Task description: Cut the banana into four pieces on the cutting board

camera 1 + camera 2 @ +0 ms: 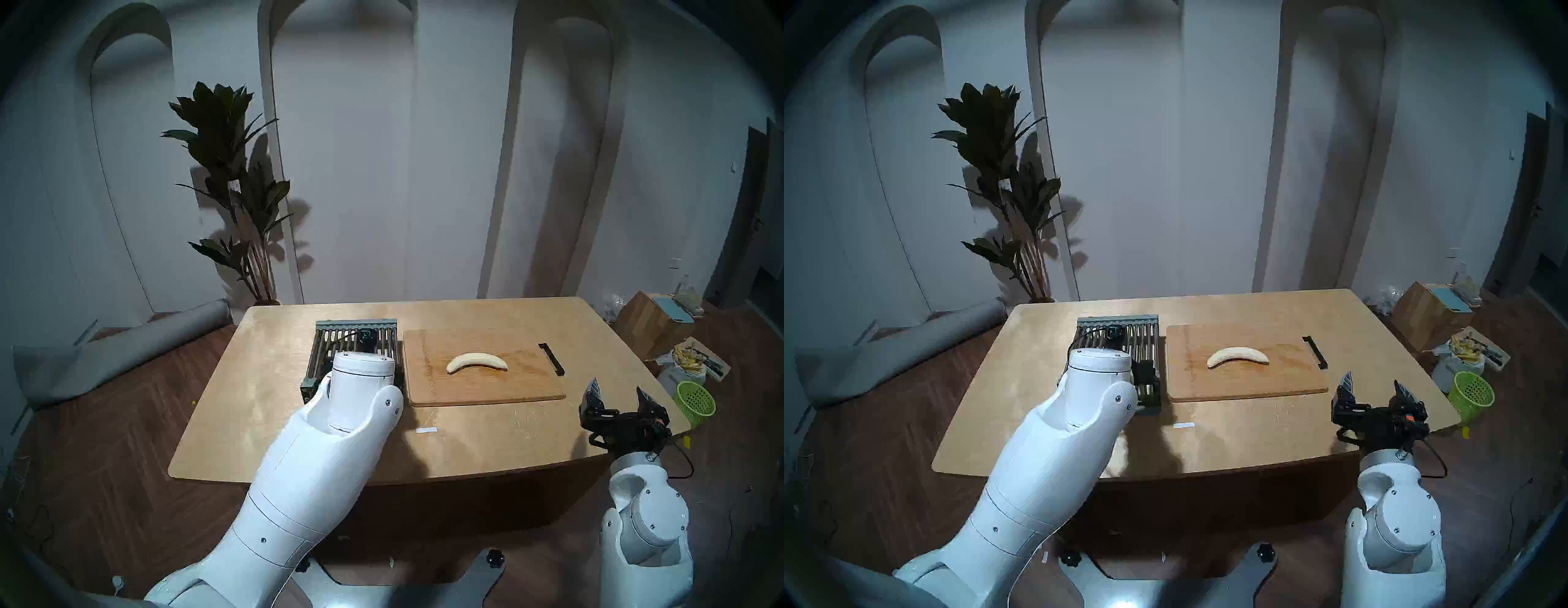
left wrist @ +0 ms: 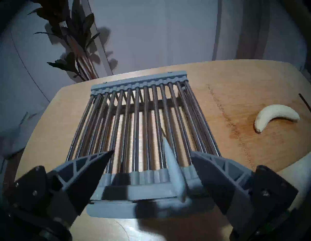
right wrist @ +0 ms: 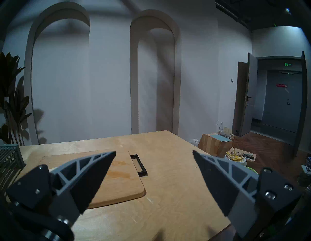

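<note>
Where head views hide it, left gripper (image 2: 152, 154) spread over rack (image 2: 138, 121), knife (image 2: 174, 170) visible

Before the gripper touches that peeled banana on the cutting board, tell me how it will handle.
The banana is peeled, so probably soft and slippery, bruising under a firm pinch. Its curve touches the cutting board unevenly; a nudge may pivot it. Whole and unsupported, it might snap if lifted by one end.

The left gripper (image 2: 151, 154) hangs wide open over the near end of a grey metal rack (image 2: 134, 117), where a pale-handled knife (image 2: 173, 171) stands blade-down between the bars. To the right, a peeled banana (image 2: 276, 116) rests whole on the cutting board (image 2: 235, 101). A potted plant (image 2: 74, 42) stands beyond the table (image 2: 55, 117).
</note>
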Available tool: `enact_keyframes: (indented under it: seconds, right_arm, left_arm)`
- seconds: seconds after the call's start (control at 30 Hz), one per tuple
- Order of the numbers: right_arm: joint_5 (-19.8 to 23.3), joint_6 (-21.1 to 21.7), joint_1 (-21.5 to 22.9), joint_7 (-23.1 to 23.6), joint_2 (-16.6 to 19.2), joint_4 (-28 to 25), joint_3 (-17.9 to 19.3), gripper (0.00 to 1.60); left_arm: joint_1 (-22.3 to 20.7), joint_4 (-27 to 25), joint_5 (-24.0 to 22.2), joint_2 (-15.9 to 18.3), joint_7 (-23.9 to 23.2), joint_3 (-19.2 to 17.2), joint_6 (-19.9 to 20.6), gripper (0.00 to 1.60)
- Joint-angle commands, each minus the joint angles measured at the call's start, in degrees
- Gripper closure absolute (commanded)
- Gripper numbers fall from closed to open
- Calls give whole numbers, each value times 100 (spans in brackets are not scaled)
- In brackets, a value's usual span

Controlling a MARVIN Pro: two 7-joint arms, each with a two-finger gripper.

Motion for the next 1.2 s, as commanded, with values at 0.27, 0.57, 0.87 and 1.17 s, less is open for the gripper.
enact_keyframes:
  seconds: [0.27, 0.57, 0.87, 1.17]
  right_arm:
    - [-7, -57, 23, 20, -18, -143, 8, 0]
    - [-19, -56, 28, 39, -37, -144, 17, 0]
    - [-31, -55, 34, 56, -56, -144, 25, 0]
    - [-43, -53, 41, 74, -74, -143, 34, 0]
  left_arm:
    - [-246, -87, -198, 332, 290, 151, -14, 0]
    - [-337, -19, -336, 337, 335, 179, -14, 0]
    - [-379, 37, -452, 321, 414, 224, -14, 0]
    - [-386, 80, -576, 234, 512, 180, -14, 160]
